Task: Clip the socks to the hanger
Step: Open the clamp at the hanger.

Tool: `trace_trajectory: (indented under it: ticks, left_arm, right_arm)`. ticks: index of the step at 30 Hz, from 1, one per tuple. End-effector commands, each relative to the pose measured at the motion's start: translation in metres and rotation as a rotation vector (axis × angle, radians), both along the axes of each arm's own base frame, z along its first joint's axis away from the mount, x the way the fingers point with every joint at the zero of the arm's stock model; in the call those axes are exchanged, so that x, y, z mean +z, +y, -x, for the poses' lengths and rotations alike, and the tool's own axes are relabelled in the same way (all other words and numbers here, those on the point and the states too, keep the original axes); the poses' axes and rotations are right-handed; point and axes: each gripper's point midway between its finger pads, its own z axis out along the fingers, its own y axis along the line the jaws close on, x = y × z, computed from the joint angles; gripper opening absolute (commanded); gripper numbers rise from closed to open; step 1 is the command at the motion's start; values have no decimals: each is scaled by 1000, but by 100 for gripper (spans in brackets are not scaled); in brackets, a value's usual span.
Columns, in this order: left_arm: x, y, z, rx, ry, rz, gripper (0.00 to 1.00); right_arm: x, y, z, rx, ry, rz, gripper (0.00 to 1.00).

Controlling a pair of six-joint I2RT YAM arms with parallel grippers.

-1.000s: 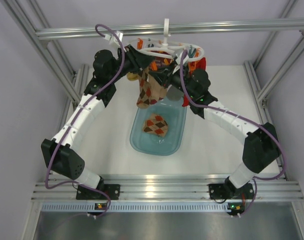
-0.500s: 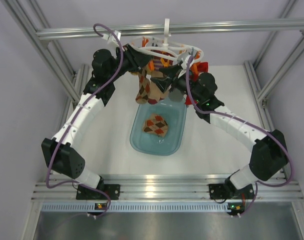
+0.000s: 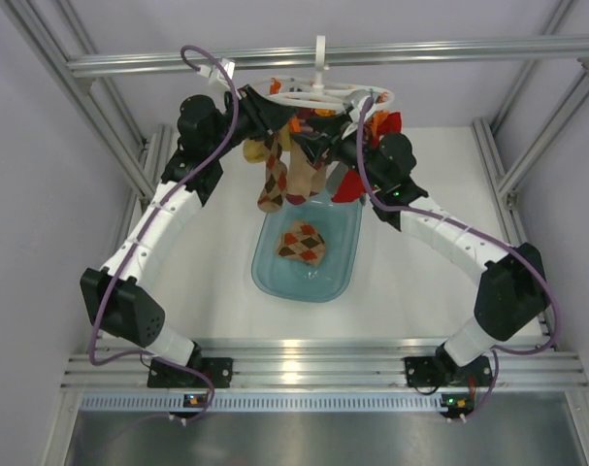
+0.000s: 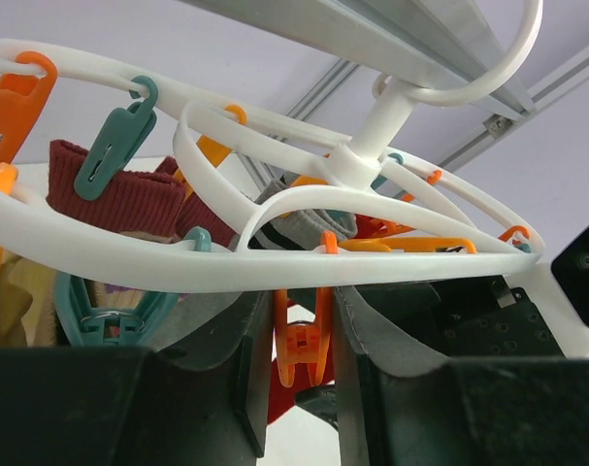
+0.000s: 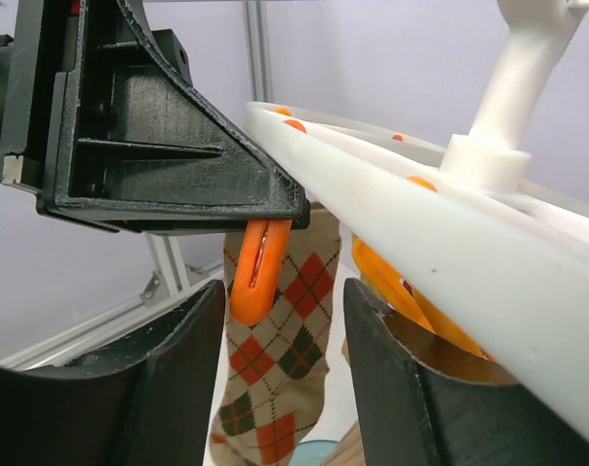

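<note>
The white round hanger (image 3: 318,95) hangs from the top bar, with orange and teal clips. My left gripper (image 3: 278,121) is under its rim and, in the left wrist view (image 4: 302,369), it is shut on an orange clip (image 4: 304,340). An argyle sock (image 3: 272,180) hangs below that clip. In the right wrist view the sock (image 5: 294,340) hangs beyond my open, empty right gripper (image 5: 284,379), with its top hidden behind the left gripper. A second argyle sock (image 3: 302,243) lies in the blue tray (image 3: 271,277). A red sock (image 3: 348,184) hangs by my right gripper (image 3: 329,146).
A dark red ribbed cuff (image 4: 110,194) hangs on the hanger under a teal clip (image 4: 114,146). Aluminium frame bars (image 3: 178,63) cross above and run down both sides. The tray sits at the table's middle below the hanger.
My right gripper has drawn back from the argyle sock. The sock now hangs lower and further left. The red sock now shows beside the right wrist. The hanger has tilted slightly.
</note>
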Motion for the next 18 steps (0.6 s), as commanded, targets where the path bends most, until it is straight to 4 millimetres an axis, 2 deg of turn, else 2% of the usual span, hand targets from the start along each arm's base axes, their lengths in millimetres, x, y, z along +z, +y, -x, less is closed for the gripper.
trace_trajectory:
  ticks: [1, 2, 3, 6, 9, 12, 18]
  left_arm:
    - [7, 10, -3, 41, -21, -5, 0]
    - [6, 9, -3, 40, -21, -7, 0]
    - [4, 9, -3, 37, -19, -9, 0]
    - [1, 8, -2, 28, -17, -24, 0]
    - [-2, 10, 0, 30, -20, -40, 0]
    - [-3, 10, 2, 30, -21, -52, 2]
    - [-1, 14, 2, 46, -30, -59, 26]
  right_arm:
    - [48, -3, -7, -10, -74, -97, 51]
    - [46, -2, -8, -9, -78, -88, 48]
    - [47, -1, -7, -7, -86, -83, 41]
    - [43, -1, -9, -13, -95, -67, 32]
    - [41, 1, -8, -9, -105, -52, 13]
    - [40, 1, -6, 0, -118, -42, 0]
    - [37, 0, -3, 9, -111, -43, 0]
